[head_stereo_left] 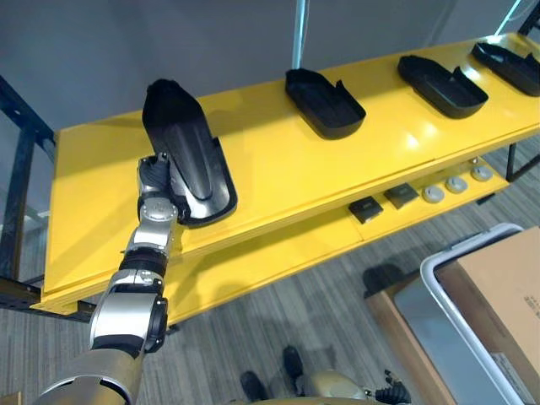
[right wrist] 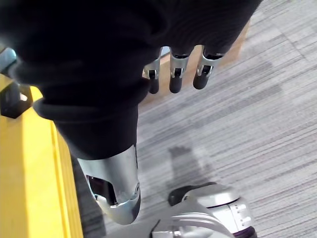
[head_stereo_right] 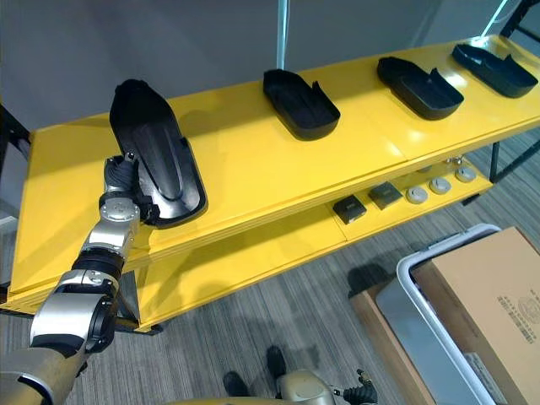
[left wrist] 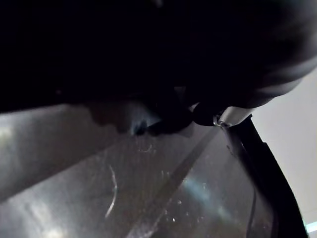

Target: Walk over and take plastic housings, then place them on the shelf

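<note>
Left hand (head_stereo_left: 159,181), yours, at the left part of the yellow shelf (head_stereo_left: 278,169), set against the near end of a black plastic housing (head_stereo_left: 187,139) that is tilted over the shelf's top board, its far end raised; you cannot tell whether its fingers clasp the part. Three further housings (head_stereo_left: 324,103) lie toward the shelf's right end. Your right hand (right wrist: 176,69) hangs beside the shelf's front edge, fingers relaxed, holding nothing.

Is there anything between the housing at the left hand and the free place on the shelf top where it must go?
Nothing visible. The housing, with the left hand at its near end, is already over the shelf top, at its left part; bare yellow board separates it from the next housing to its right.
</note>
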Controlling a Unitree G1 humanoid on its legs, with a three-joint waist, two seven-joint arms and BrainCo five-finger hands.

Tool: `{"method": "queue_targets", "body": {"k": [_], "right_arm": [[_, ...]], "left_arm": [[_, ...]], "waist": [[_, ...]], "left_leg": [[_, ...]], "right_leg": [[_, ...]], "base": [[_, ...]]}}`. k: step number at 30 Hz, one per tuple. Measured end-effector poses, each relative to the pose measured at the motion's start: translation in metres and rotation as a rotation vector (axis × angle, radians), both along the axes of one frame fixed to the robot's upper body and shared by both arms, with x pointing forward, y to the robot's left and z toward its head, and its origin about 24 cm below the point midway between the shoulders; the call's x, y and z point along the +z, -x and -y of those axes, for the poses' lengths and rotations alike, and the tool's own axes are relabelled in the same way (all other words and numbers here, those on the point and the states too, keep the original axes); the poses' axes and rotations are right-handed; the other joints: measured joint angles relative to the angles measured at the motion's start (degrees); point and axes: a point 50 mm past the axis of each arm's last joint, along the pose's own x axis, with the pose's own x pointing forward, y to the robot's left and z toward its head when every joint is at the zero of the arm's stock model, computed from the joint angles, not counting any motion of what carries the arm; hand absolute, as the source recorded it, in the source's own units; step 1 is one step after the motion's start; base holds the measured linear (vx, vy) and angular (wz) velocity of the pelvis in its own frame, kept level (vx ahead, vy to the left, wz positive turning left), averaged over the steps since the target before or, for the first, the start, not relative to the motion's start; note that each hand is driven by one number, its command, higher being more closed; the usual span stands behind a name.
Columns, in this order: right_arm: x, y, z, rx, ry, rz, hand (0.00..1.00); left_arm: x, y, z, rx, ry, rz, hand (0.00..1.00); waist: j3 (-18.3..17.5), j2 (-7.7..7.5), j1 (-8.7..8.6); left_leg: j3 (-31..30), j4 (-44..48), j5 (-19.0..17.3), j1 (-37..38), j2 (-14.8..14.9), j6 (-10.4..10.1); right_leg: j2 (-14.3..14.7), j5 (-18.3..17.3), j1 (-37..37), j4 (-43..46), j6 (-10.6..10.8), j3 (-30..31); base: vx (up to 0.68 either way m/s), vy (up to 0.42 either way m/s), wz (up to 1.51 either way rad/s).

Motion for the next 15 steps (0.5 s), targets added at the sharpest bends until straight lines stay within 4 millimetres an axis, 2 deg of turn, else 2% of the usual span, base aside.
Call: {"method": "queue_targets", "body": {"k": [10, 15], "right_arm": [[0.000, 0.000, 0.001, -0.002, 0.000, 0.008, 0.00], [0.000, 0.000, 0.001, -0.006, 0.000, 0.010, 0.00]], "left_arm": [[0.004, 0.001, -0.005, 0.062, -0.003, 0.017, 0.00], [0.017, 0.002, -0.011, 0.126, 0.012, 0.089, 0.00]], "waist": [[0.80, 0.06, 0.35], [0.82, 0.09, 0.50]], "left_leg": [[-0.32, 0.02, 0.03, 0.00, -0.02, -0.01], [-0.63, 0.02, 0.10, 0.10, -0.01, -0.03]], "right_leg": [[-0.08, -0.01, 0.17, -0.02, 0.01, -0.83], [-0.10, -0.01, 0.36, 0.02, 0.01, -1.11]], "base": [[-0.01, 0.004, 0.02], [-0.01, 0.002, 0.01]]}}
